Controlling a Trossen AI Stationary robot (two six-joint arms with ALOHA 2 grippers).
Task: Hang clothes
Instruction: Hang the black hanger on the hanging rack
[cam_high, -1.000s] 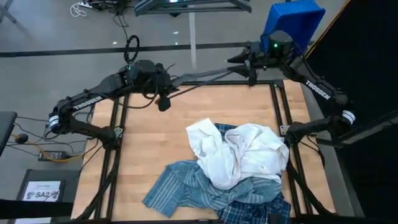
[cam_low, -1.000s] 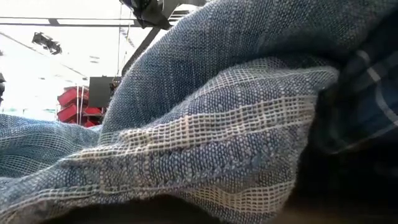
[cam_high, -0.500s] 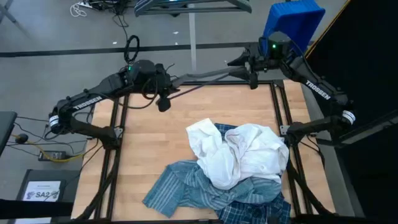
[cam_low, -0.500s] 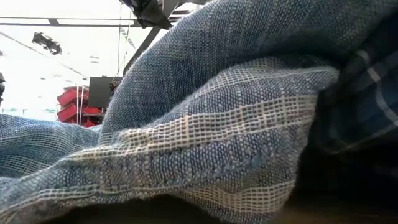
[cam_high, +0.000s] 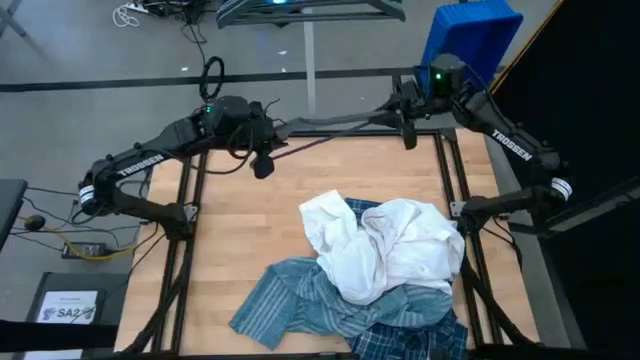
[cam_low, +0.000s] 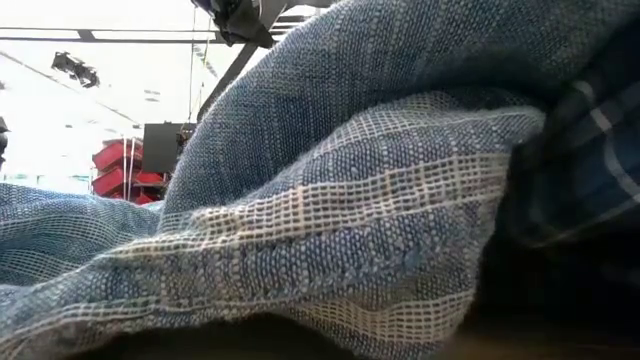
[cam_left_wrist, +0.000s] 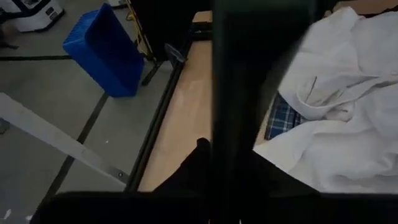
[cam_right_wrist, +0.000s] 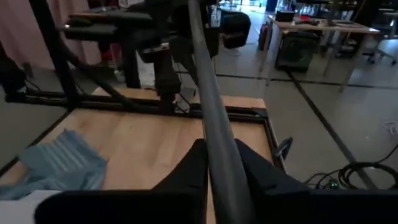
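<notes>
On the wooden table (cam_high: 260, 230), the white shirt (cam_high: 385, 250) is heaped atop the striped shirt (cam_high: 300, 300) and plaid shirt (cam_high: 410, 335) toward five o'clock, while at twelve o'clock the left gripper (cam_high: 275, 130) and right gripper (cam_high: 395, 108) each pinch an end of a dark hanger (cam_high: 330, 122).

Grey polished floor (cam_high: 90, 60) w/ dark seam lines round the wooden table (cam_high: 250, 220). Blue bin (cam_high: 470, 35) on floor just past table's far right corner. Cables (cam_high: 50, 235) + white labelled sheet (cam_high: 68, 305) off left edge. Desks (cam_right_wrist: 317, 37) and pink curtain (cam_right_wrist: 68, 31) further back. Red crates (cam_low: 125, 170) under bright ceiling.
</notes>
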